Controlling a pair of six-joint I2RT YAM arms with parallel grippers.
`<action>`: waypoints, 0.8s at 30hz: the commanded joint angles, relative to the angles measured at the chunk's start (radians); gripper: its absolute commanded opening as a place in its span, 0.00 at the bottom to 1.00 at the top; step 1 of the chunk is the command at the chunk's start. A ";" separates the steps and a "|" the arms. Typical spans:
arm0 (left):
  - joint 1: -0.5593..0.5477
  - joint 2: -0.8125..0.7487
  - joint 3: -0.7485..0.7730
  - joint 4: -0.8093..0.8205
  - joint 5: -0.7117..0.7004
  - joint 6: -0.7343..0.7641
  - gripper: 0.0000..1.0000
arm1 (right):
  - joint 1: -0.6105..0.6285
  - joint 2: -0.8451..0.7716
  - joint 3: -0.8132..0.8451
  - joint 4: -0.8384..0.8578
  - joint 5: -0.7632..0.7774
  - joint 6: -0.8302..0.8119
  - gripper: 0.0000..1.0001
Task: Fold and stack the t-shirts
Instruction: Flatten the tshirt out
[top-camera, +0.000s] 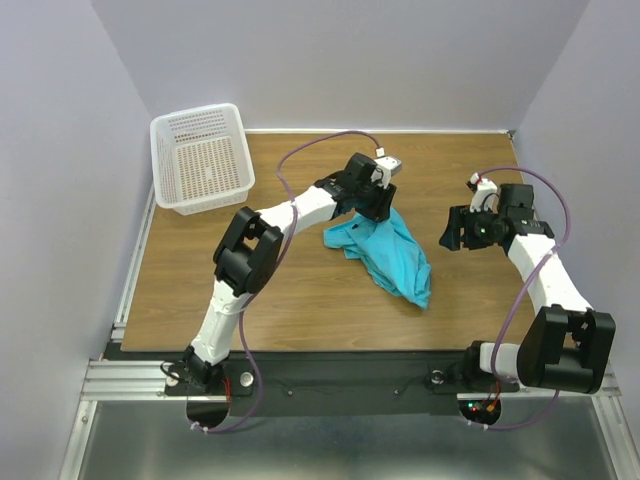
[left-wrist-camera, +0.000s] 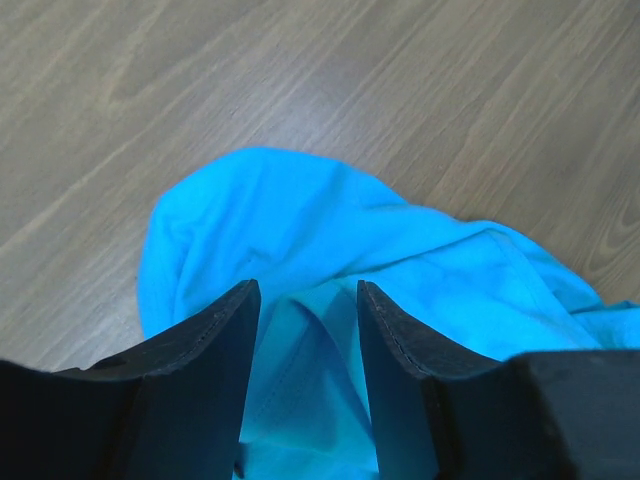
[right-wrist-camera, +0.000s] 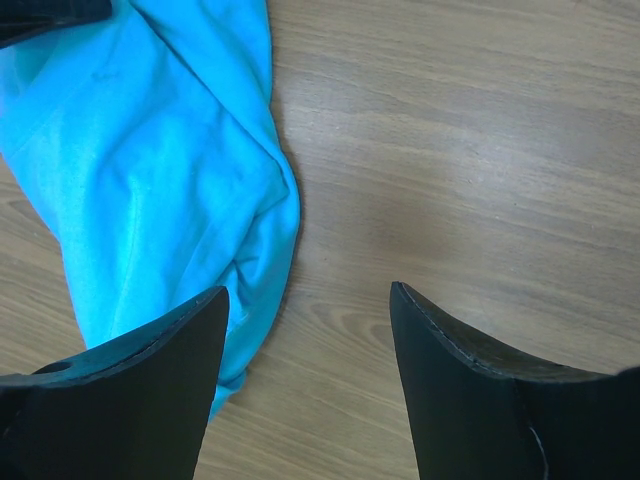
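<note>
One crumpled turquoise t-shirt (top-camera: 388, 256) lies in a heap in the middle of the wooden table. My left gripper (top-camera: 372, 212) is down on its far upper end. In the left wrist view a raised fold of the t-shirt (left-wrist-camera: 300, 220) stands between the two dark fingers, and the left gripper (left-wrist-camera: 308, 285) still shows a gap on either side of the fold. My right gripper (top-camera: 452, 232) hovers to the right of the shirt. In its own view the right gripper (right-wrist-camera: 310, 290) stands open over bare wood, with the t-shirt (right-wrist-camera: 150, 170) beside its left finger.
A white plastic mesh basket (top-camera: 200, 160) stands at the table's back left corner. Bare table wood (top-camera: 250, 290) lies around the shirt. Grey walls close in the back and both sides.
</note>
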 joint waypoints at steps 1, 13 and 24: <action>-0.019 0.001 0.081 -0.024 0.027 -0.020 0.53 | -0.009 -0.003 0.009 0.043 -0.017 0.012 0.71; -0.026 -0.035 0.046 -0.042 0.057 -0.017 0.17 | -0.011 0.021 0.009 0.043 -0.052 0.013 0.71; -0.026 -0.255 -0.096 0.044 0.010 -0.003 0.00 | -0.009 0.142 0.020 0.014 -0.299 0.023 0.67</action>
